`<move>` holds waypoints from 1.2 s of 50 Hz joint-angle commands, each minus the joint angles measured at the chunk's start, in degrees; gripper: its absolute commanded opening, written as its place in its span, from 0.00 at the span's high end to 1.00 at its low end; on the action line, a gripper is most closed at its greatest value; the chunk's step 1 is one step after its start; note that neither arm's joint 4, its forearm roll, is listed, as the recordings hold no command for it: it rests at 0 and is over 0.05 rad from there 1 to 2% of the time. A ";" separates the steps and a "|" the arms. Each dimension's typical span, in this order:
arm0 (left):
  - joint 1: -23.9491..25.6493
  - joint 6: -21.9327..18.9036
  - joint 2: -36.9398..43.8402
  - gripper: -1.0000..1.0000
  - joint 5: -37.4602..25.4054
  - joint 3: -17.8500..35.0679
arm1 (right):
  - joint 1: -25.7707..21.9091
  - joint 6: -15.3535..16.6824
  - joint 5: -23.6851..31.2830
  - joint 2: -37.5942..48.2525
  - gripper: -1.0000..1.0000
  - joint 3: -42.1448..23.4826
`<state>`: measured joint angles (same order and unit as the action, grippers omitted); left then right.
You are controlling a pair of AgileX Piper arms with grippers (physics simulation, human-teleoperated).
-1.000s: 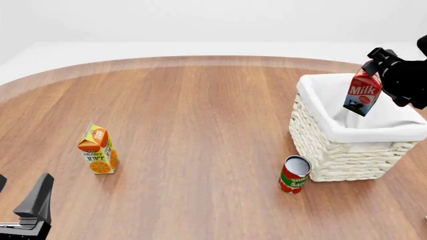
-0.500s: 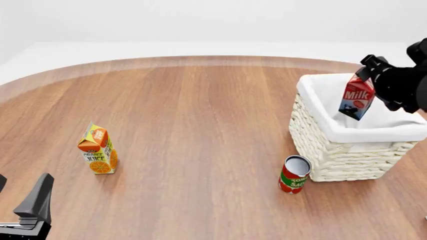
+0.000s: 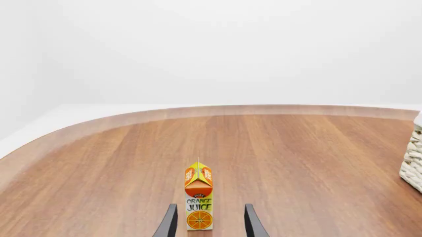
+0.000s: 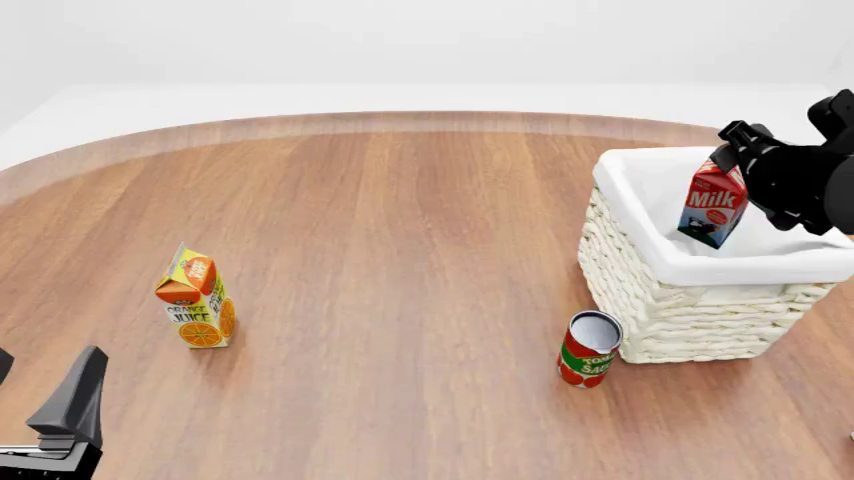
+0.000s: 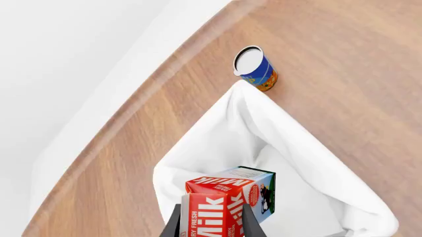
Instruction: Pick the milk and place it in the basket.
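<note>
The milk (image 4: 711, 205), a red-topped carton with white lettering, hangs tilted over the open mouth of the basket (image 4: 674, 320), a whitish wicker box with a white cloth liner. My right gripper (image 4: 737, 168) is shut on the carton's top from the far right. In the right wrist view the milk (image 5: 228, 197) sits between the two dark fingers (image 5: 174, 223), with the white liner (image 5: 264, 128) directly beneath it. My left gripper (image 4: 43, 388) stands open at the near left edge, holding nothing.
An orange juice carton (image 4: 198, 298) stands upright at the left and shows ahead of the left fingers as orange juice carton (image 3: 198, 202). A red tomato sauce can (image 4: 589, 349) stands against the basket's near-left corner. A blue can (image 5: 256, 66) stands just beyond the basket.
The right gripper has carried the milk down and slightly left, lower over the basket's opening. The left arm has not moved.
</note>
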<state>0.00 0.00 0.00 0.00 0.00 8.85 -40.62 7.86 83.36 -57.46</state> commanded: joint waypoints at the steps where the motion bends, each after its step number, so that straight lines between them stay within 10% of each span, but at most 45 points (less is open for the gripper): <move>1: 0.00 0.00 0.00 0.00 0.00 0.00 | 0.59 -0.35 -1.37 -0.46 1.00 0.15; 60: 0.00 0.00 0.00 0.00 0.00 0.00 | -0.08 -1.10 -5.42 5.76 1.00 -0.04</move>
<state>0.00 0.00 0.00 0.00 0.00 8.88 -40.80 3.24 89.21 -56.45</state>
